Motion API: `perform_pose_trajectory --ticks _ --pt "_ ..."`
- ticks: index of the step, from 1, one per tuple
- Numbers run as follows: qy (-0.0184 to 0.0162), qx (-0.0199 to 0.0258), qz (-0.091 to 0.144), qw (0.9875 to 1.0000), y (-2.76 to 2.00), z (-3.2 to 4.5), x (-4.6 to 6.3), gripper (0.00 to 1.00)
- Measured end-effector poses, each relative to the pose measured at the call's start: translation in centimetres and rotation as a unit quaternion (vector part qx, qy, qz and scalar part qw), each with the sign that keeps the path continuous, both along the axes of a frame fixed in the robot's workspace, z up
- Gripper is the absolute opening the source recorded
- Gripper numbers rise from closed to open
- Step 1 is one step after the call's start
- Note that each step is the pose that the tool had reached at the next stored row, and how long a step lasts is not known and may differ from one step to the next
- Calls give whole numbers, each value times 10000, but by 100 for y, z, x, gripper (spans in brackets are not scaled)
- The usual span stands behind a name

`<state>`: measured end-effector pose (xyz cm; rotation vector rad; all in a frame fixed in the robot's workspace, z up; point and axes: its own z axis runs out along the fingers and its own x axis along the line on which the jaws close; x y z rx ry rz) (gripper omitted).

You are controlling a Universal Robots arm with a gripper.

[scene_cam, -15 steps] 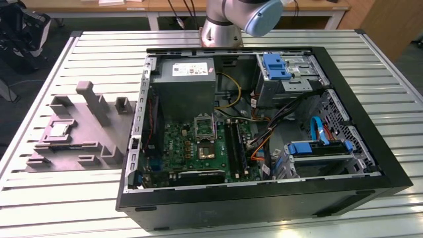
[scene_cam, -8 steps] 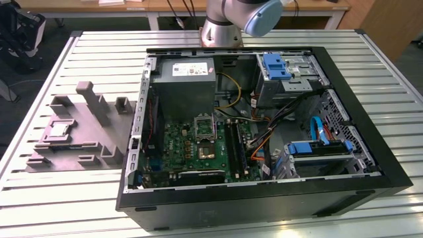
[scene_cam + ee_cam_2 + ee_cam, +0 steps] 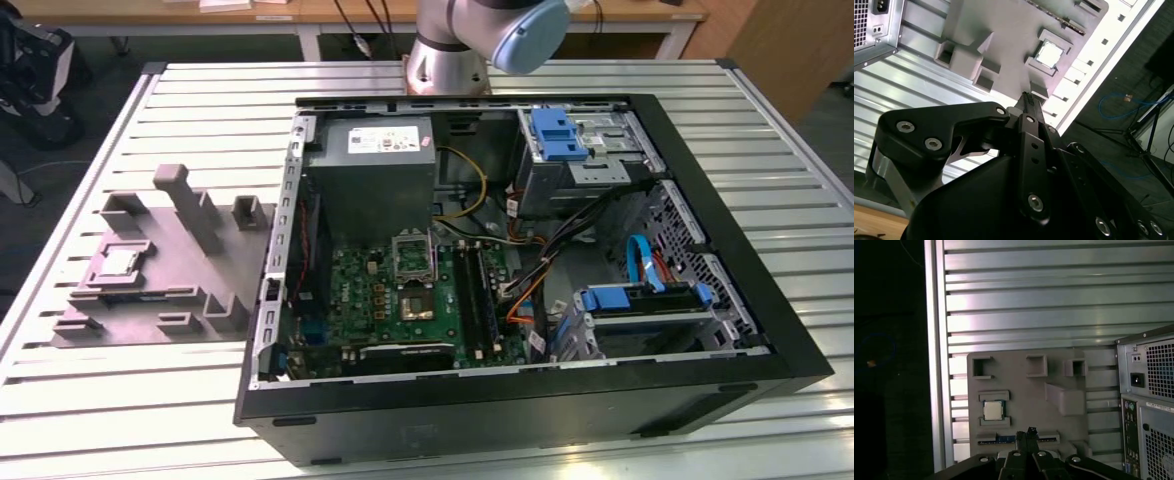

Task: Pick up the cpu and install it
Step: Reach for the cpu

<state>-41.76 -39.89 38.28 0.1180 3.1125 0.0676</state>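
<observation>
The cpu (image 3: pixel 993 410) lies in a recess of the grey tray (image 3: pixel 1019 385) near the edge of the slatted surface (image 3: pixel 134 400), beside the open computer case (image 3: pixel 534 385); the pincer (image 3: pixel 1030 432), pressed together and empty, hangs above.

Arm (image 3: pixel 447 62): round silver-grey metal segment, smooth and glossy, with a pale blue joint cap (image 3: pixel 523 32) next to it in the exterior view. Claw (image 3: pixel 1030 433): matte black throughout, built of flat angular link bars with rounded ends. Bright round screws (image 3: pixel 933 144) sit at the link pivots. In the second wrist view, a bare silver bracket (image 3: pixel 885 172) edges the black body.
</observation>
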Motion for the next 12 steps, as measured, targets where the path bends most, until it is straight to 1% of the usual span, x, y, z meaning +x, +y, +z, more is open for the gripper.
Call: perform_pose_trajectory --ticks 6,9,12 --pt "2 0 0 10000 0 -8 -130 11" --pt "16 0 0 10000 0 -12 -200 11" --pt "20 0 0 10000 0 -18 -285 11"
